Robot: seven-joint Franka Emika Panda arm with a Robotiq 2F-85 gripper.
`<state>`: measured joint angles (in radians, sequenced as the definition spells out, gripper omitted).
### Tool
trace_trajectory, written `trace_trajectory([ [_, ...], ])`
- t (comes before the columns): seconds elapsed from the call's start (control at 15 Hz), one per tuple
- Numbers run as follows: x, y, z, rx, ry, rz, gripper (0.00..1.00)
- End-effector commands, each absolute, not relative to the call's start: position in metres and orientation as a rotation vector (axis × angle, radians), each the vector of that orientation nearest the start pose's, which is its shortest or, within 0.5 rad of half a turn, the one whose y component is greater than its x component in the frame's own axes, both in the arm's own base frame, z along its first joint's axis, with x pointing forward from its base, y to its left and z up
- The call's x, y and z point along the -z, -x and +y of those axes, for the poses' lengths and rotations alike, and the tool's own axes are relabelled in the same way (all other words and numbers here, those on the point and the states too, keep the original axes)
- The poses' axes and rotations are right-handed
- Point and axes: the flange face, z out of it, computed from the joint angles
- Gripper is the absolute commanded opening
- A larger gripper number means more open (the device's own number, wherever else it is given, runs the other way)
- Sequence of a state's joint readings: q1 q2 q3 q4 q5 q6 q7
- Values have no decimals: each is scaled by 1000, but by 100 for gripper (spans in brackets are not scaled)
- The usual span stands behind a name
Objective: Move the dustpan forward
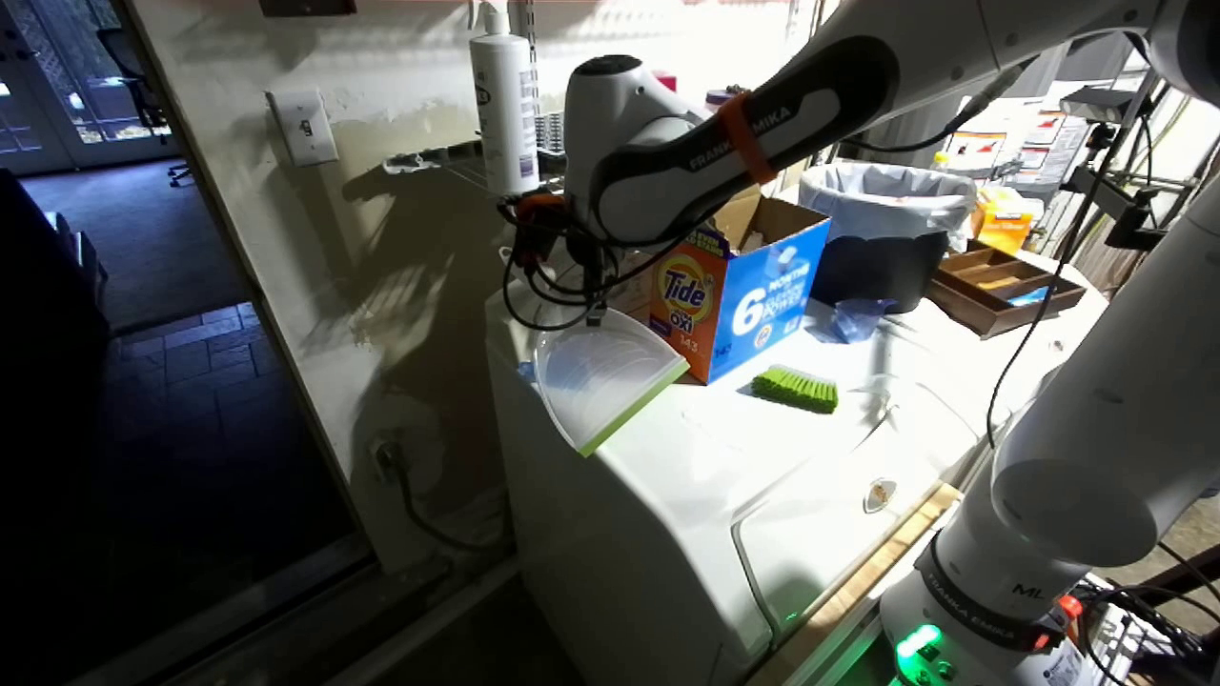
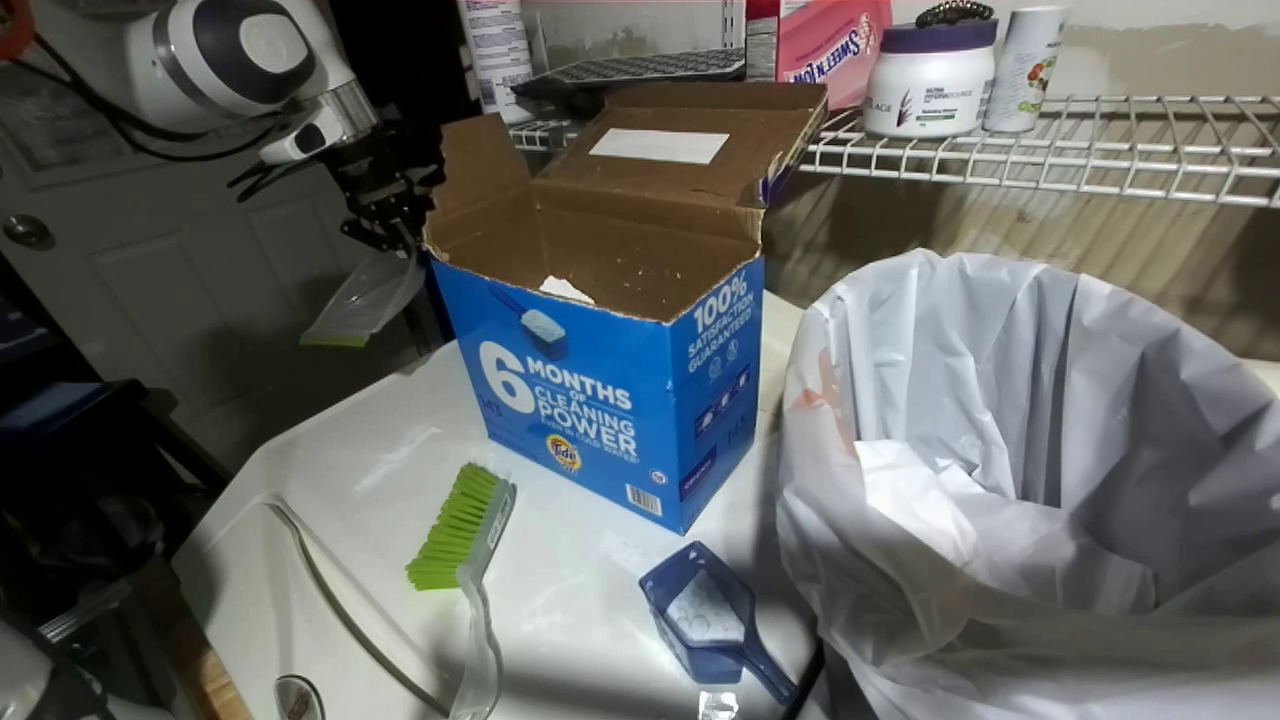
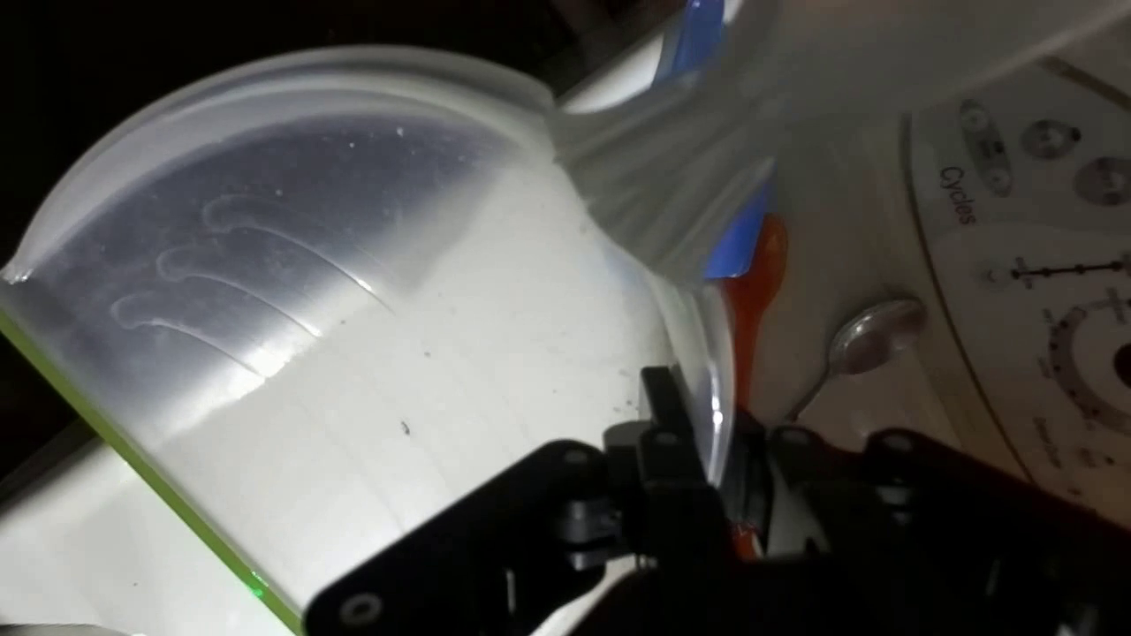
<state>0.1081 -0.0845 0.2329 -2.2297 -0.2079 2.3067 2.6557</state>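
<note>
White appliance top (image 1: 686, 457) brightly lit, dark floor (image 1: 191, 348) at left of frame; printed control panel (image 3: 1043, 265) at right edge of wrist view. Gripper (image 3: 711, 424), lower middle of wrist view, clamped narrow on the wall of the dustpan (image 3: 424, 353), a see-through pan with a green lip. In an exterior view, dustpan (image 1: 605, 372) mid-frame, left of Tide box (image 1: 762, 295); can't tell if it touches the appliance top. In an exterior view, dustpan (image 2: 365, 300) upper left, green brush (image 2: 455, 535) lower left of center, blue scoop (image 2: 672, 640) bottom center, white bin liner (image 2: 1000, 660) lower right.
</note>
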Motion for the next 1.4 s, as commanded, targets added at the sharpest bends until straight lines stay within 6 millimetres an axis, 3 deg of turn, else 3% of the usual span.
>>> trace_trajectory([
  [0.0, -425, -507, 180, 325, 1263, 2661, 2],
  [0.13, -426, -508, 180, 337, 1225, 2669, 2],
  [0.2, -435, -510, 161, 334, 1230, 2666, 2],
  [0.33, -432, -513, 167, 341, 1202, 2671, 2],
  [0.73, -435, -518, 161, 342, 1191, 2668, 2],
  [1.07, -447, -524, 144, 380, 1161, 2665, 2],
  [1.2, -448, -526, 143, 388, 1162, 2661, 2],
  [1.33, -441, -525, 160, 391, 1216, 2643, 2],
])
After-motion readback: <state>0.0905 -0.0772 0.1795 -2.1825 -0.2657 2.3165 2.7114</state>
